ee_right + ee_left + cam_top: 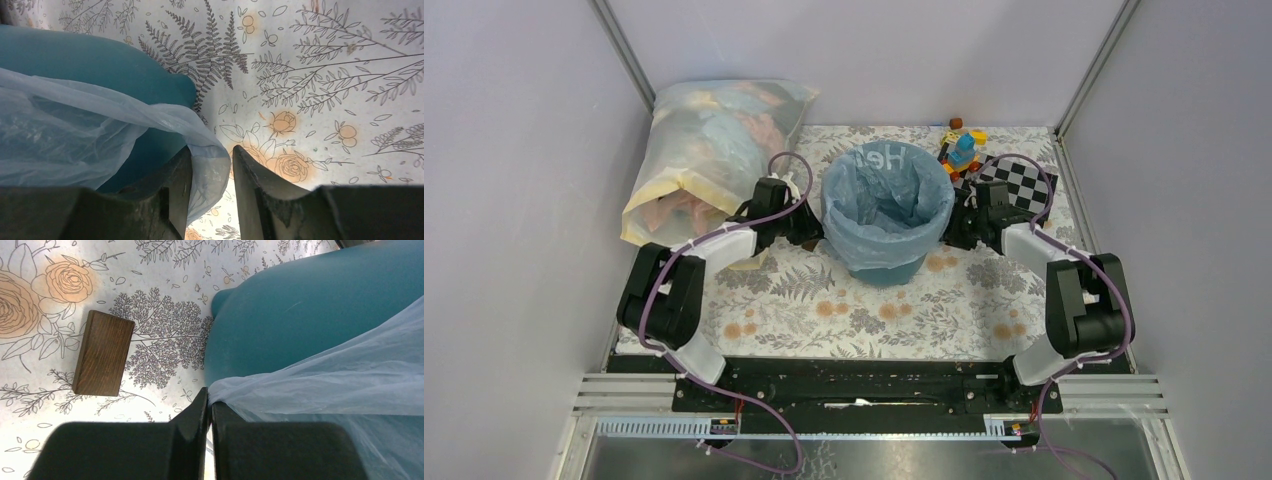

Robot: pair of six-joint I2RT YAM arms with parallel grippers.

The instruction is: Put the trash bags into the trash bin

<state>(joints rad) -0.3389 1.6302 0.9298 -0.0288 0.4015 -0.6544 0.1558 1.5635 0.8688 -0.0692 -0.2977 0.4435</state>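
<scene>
Noting the trash bag (887, 190) sitting inside the trash bin (892, 270), hem folded out over the rim, white lettering showing at the far side. Noting the trash bin standing upright on the bench (824, 310), between both arms. Finding the left tool (209, 401) clenching on the bag's hem beside the bin's left wall. Finding the right tool (212, 150) standing part-way released, a fold of hem hanging between the jaws. Recording a wooden block (102, 352) lying flat, apart from the bin.
</scene>
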